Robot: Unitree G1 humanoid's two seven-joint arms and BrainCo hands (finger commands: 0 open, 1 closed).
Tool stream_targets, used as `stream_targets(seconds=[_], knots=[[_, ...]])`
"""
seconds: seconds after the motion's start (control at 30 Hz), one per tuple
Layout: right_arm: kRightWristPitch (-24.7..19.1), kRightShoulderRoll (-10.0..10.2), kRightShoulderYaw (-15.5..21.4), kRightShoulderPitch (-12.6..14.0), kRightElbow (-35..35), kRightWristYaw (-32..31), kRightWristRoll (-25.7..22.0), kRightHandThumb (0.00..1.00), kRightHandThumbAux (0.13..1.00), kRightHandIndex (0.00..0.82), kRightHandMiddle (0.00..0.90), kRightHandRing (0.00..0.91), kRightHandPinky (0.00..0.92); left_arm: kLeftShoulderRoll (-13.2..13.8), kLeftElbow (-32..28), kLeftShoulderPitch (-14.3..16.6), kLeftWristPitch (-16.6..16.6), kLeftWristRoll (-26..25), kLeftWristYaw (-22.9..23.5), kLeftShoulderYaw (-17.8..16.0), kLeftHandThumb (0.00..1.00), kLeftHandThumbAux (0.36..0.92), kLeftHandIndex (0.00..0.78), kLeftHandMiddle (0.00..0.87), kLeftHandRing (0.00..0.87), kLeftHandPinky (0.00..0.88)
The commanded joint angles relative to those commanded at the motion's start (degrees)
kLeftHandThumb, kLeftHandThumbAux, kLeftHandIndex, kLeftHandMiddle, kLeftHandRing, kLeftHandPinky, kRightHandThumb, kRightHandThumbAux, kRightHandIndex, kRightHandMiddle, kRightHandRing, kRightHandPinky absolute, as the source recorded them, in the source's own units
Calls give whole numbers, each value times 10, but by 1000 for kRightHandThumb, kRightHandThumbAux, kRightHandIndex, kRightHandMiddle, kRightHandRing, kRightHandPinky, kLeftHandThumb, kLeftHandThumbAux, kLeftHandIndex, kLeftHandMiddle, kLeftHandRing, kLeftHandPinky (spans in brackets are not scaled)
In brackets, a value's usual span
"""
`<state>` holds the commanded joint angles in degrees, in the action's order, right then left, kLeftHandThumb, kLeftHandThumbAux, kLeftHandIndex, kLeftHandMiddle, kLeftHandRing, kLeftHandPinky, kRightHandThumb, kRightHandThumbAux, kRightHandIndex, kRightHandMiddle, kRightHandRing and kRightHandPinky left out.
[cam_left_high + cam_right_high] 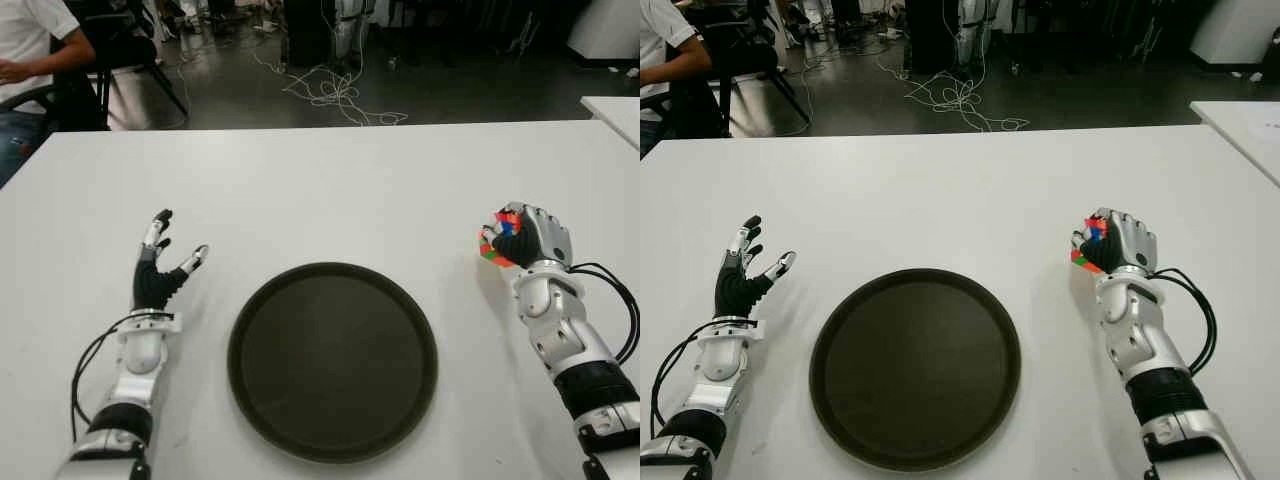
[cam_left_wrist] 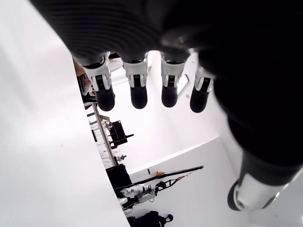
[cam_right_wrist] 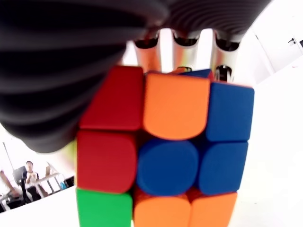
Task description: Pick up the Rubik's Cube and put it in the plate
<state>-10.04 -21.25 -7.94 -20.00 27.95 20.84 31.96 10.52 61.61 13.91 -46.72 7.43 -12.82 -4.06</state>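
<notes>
Your right robot hand grips the Rubik's Cube just right of the round dark plate; carry it leftward. Left robot hand, fingers spread, holds nothing across the worktop.

Left hand seen from the wrist, four dark fingertips extended and holding nothing, white tabletop at 8 o'clock

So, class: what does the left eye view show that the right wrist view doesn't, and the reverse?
Only the left eye view shows the dark plate, the open left hand left of it, and the white table. Only the right wrist view shows the cube's stickers up close: red, orange, blue, green. Both show the Rubik's Cube gripped in the right hand.
</notes>
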Motion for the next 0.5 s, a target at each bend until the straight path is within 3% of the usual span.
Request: stream_targets(seconds=[0.5], knots=[[8,3,18,5,-23,13,-14,717,711,441,808,802,798,1,-5,0,1,1,0,1,381,677,36,75,39,0]])
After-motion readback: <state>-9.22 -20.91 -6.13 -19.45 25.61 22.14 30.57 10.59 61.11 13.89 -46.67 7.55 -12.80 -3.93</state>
